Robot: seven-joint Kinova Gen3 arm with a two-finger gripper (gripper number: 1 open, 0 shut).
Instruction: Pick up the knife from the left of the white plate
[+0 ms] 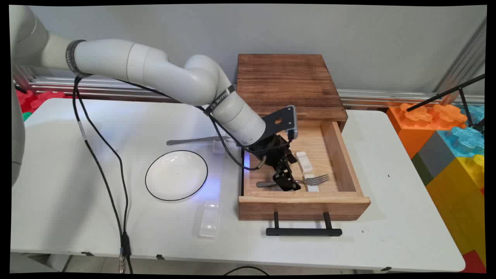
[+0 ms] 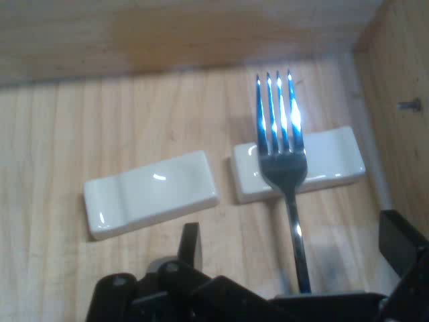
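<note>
My gripper (image 1: pixel 287 185) (image 2: pixel 293 229) is down inside the open wooden drawer (image 1: pixel 304 200), near its front wall. Its fingers (image 2: pixel 191 240) stand open on either side of the handle of a silver fork (image 1: pixel 316 180) (image 2: pixel 281 144). The fork lies flat on the drawer floor, its neck resting on a white cutlery rest (image 1: pixel 311 183) (image 2: pixel 328 164). A second white rest (image 1: pixel 304 162) (image 2: pixel 151 193) lies beside it with nothing on it. The fork's handle end sticks out to the left of the hand.
The drawer juts from a dark wooden cabinet (image 1: pixel 288 83), with its black handle (image 1: pixel 303 231) toward the table's front edge. On the table to the left lie a white plate (image 1: pixel 176 175), a silver knife (image 1: pixel 193 140) and a clear plastic rest (image 1: pixel 209 219). Big coloured blocks (image 1: pixel 453 151) stand at the right.
</note>
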